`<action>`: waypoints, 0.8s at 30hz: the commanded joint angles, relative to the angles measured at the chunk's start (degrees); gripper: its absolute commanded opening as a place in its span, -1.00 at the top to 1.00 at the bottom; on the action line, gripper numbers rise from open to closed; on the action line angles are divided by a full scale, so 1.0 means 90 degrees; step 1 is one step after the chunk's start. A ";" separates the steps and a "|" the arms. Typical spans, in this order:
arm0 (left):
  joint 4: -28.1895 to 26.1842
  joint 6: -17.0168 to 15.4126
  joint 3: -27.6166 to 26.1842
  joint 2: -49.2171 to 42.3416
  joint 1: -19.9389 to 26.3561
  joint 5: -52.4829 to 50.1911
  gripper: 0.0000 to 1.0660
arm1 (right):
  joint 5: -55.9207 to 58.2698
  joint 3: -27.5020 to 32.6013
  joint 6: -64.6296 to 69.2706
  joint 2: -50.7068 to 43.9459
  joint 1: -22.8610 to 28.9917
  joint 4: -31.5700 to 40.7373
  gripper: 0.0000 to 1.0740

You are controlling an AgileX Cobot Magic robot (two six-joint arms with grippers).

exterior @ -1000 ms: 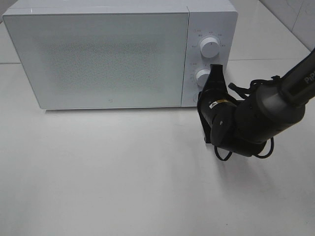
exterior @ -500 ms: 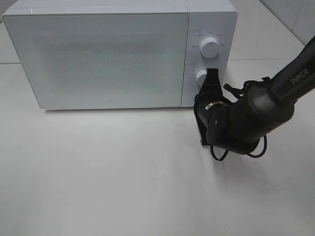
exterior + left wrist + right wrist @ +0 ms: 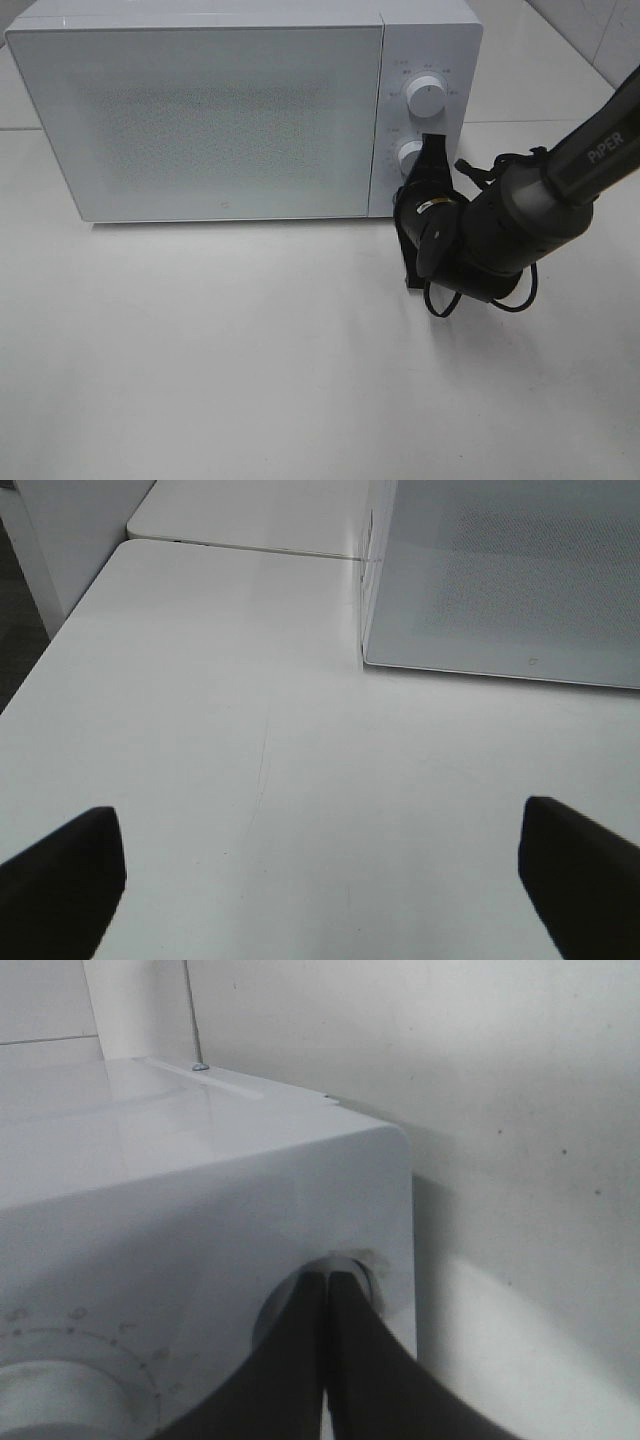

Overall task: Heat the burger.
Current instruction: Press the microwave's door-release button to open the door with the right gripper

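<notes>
The burger is out of view. The white microwave (image 3: 230,120) stands at the back of the table with its door closed. My right gripper (image 3: 434,148) is shut, and its tips rest against the round door button below the lower knob (image 3: 409,155) of the control panel. In the right wrist view the two fingers meet at their tips (image 3: 328,1282) in front of a round button (image 3: 352,1265) on the microwave's face. My left gripper (image 3: 320,825) is open and empty over bare table, near the microwave's front left corner (image 3: 366,658). It does not show in the exterior view.
The upper knob (image 3: 427,96) sits above the lower one on the panel. The white table (image 3: 250,350) spreads in front of the microwave. A table seam and a white wall show in the left wrist view (image 3: 60,540).
My right arm has shifted a little to the left, closer to the control panel, with the gripper tips at the door button below the lower knob. The microwave door stays closed.
</notes>
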 commanded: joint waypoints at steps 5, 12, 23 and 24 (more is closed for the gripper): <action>-0.0019 -0.0013 0.0032 -0.0121 0.0025 -0.0032 -0.88 | -0.1108 -0.0433 -0.0102 -0.0032 -0.0102 -0.0166 1.00; -0.0019 -0.0013 0.0032 -0.0121 0.0025 -0.0032 -0.88 | -0.1872 -0.0872 -0.0236 0.0197 -0.0172 -0.0286 1.00; -0.0019 -0.0013 0.0032 -0.0121 0.0025 -0.0032 -0.88 | -0.1853 -0.0859 -0.0267 0.0172 -0.0204 -0.0477 1.00; -0.0019 -0.0013 0.0032 -0.0121 0.0025 -0.0032 -0.88 | -0.1853 -0.0859 -0.0267 0.0172 -0.0204 -0.0477 1.00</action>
